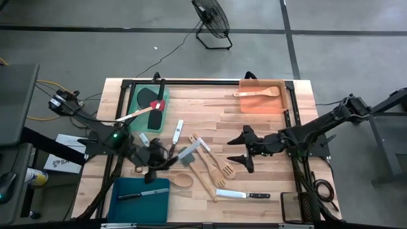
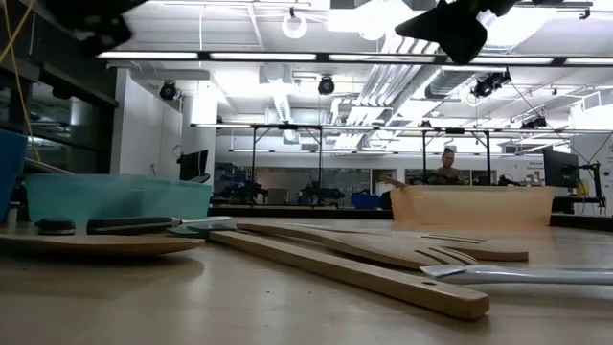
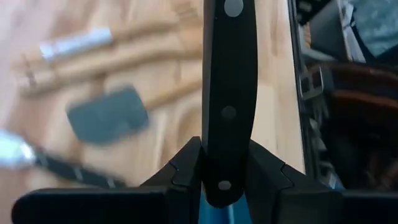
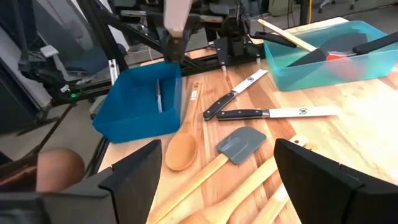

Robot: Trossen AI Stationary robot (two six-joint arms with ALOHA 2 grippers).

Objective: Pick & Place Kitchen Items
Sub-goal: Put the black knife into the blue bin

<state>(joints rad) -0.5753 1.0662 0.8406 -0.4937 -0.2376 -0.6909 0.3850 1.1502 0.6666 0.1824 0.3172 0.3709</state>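
The left gripper [image 3: 224, 180] is clamped on a black-handled knife [image 3: 229, 93], long axis running straight out from the fingers, above the table's near-left area. The right gripper [image 1: 245, 147] hangs partly open and empty at centre-right. The high and right wrist views show one knife [image 4: 159, 94] inside the blue tray [image 4: 140, 102]. One wooden spoon [image 1: 257, 93] lies crosswise in the far orange tray [image 1: 245, 105].
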